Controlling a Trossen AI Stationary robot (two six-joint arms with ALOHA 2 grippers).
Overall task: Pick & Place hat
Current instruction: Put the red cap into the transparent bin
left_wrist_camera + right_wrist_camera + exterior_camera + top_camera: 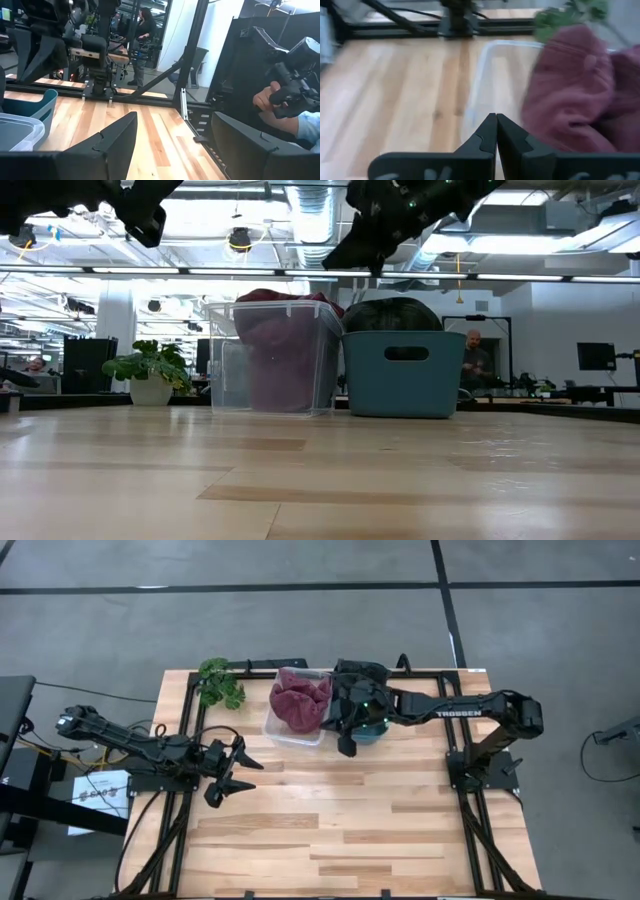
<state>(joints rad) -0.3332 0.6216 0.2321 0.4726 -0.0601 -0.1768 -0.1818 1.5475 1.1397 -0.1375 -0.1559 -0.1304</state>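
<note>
Hovering clenched and empty beside the maroon hat [300, 705] in its clear bin [277, 730], the right gripper [347, 747] — unless reopened — risks merely nudging fabric.

Grey floor [300, 610] crossed by dark seam lines surrounds the plank tabletop [330, 830]. Open ceiling carries ducts [310, 210] and strip lights [520, 277]. Monitors [597, 356] and desks line the far side; a person [476, 362] stands there. White walls behind.
</note>
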